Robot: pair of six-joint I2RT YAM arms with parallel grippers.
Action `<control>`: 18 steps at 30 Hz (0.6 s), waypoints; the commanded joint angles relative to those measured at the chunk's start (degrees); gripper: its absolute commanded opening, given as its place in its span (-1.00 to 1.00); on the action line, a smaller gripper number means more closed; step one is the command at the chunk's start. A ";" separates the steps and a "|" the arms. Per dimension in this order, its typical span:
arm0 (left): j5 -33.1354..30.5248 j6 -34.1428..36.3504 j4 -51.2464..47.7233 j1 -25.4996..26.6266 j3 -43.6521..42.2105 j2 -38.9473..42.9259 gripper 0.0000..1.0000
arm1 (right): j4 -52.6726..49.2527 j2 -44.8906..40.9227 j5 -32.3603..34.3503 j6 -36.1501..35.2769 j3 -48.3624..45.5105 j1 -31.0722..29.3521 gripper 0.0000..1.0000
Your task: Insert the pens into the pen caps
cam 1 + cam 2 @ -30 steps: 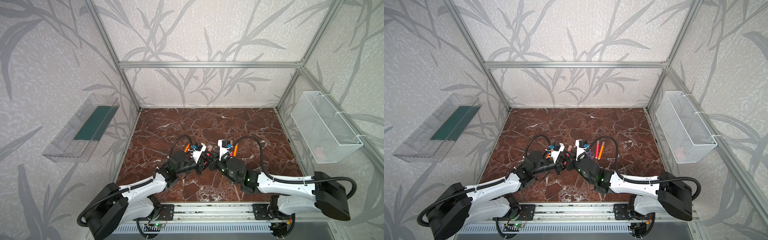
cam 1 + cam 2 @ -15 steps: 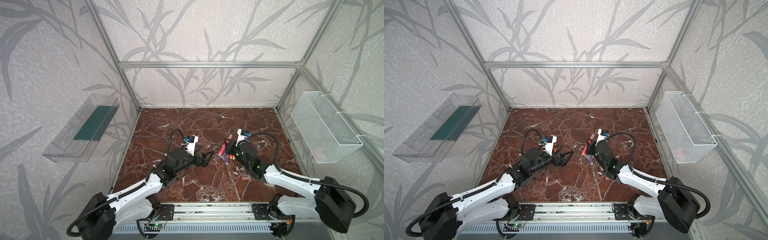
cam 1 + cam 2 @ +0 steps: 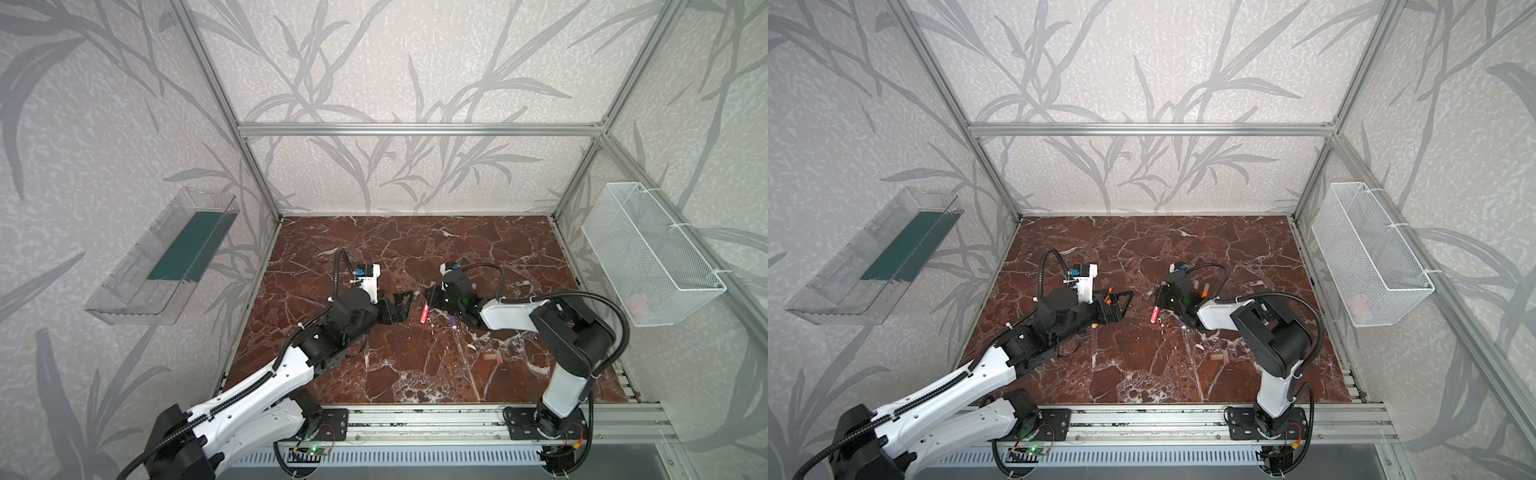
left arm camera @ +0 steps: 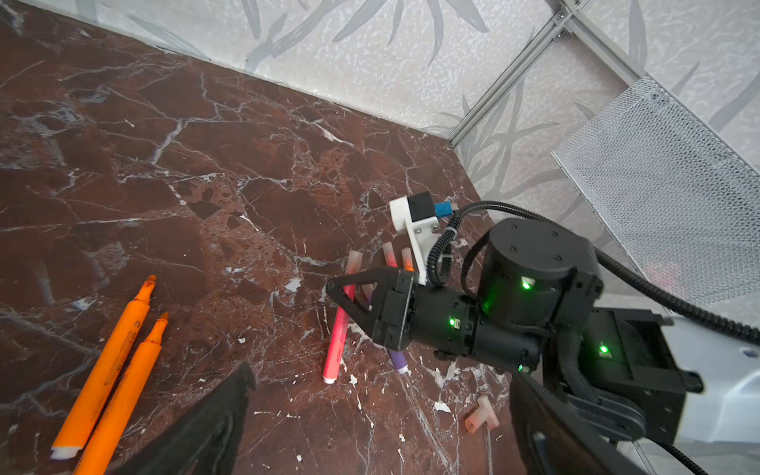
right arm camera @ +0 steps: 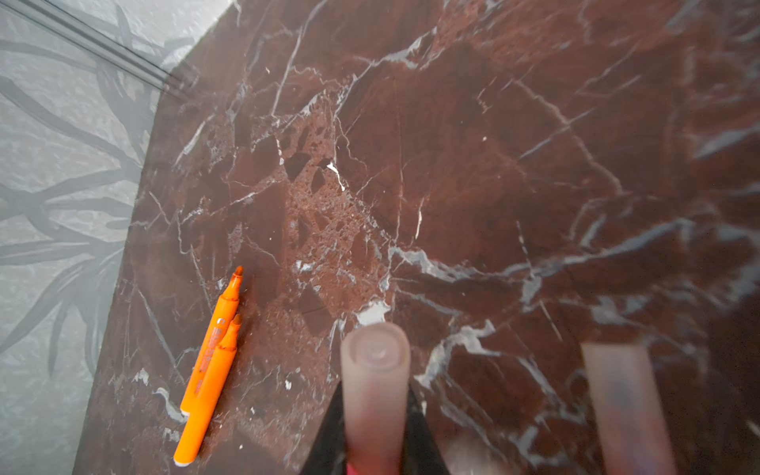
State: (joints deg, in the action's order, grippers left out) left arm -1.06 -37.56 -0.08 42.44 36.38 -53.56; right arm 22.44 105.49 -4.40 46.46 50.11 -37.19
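With the right gripper (image 4: pixel 343 290) clamped on a capped pink pen (image 4: pixel 338 337), tilted beside the other capped pens (image 4: pixel 388 257), and the left gripper (image 3: pixel 1121 305) spread wide and empty, the next move is probably to set it down and fetch an uncapped orange pen (image 4: pixel 107 362) and a loose cap (image 4: pixel 479 415).

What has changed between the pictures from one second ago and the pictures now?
The grippers, joined at the middle of the table a second ago, have parted. The left gripper opened, let go and drew back a little. The right arm raised its elbow and turned, carrying the capped pink pen off with it. The right gripper stays shut on that pen; the wire basket has not moved.
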 commanded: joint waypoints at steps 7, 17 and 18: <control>-2.83 -0.46 -1.78 0.08 0.41 0.23 0.99 | -19.70 0.42 0.46 -7.81 6.68 0.38 -1.00; 1.20 -0.73 -0.38 0.06 1.92 -4.89 0.98 | -26.65 -2.06 3.03 -11.95 5.97 0.36 -0.83; 1.00 -1.06 -0.46 0.11 1.91 -5.17 0.97 | -26.94 -2.29 3.28 -12.13 6.05 0.36 -0.79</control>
State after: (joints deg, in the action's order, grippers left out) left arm -0.69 -37.65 -1.28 42.44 36.40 -58.19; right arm 0.67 104.71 -3.90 37.23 57.04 -36.88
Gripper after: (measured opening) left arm 0.988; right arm 0.168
